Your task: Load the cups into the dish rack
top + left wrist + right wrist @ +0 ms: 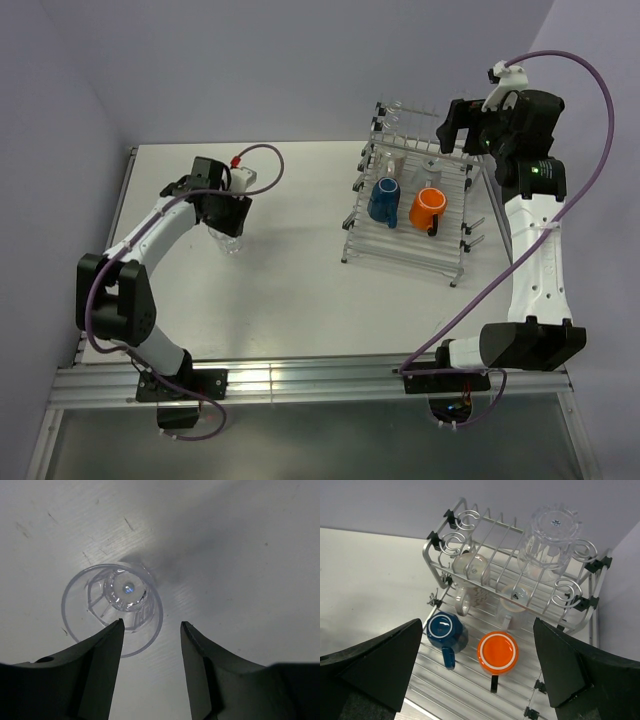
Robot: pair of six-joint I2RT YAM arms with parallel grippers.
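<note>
A clear glass tumbler [232,243] stands upright on the table just under my left gripper [226,220]. In the left wrist view the tumbler [112,609] sits ahead and left of the gap of the open, empty gripper [151,628], with the left fingertip [116,630] over its rim. The dish rack [400,245] holds an upside-down blue mug [383,198] and orange mug [427,208]. My right gripper [455,130] hovers open and empty above the rack. The right wrist view shows the blue mug [445,631], orange mug [497,652], two whitish mugs [470,569] and an inverted clear tumbler [549,537] on the upper tier.
The rack [470,690] stands at the table's right, near the purple back wall. Its upright prongs and black corner fittings [600,564] rise under my right gripper [478,627]. The table's metal front rail [300,380] runs along the near edge.
</note>
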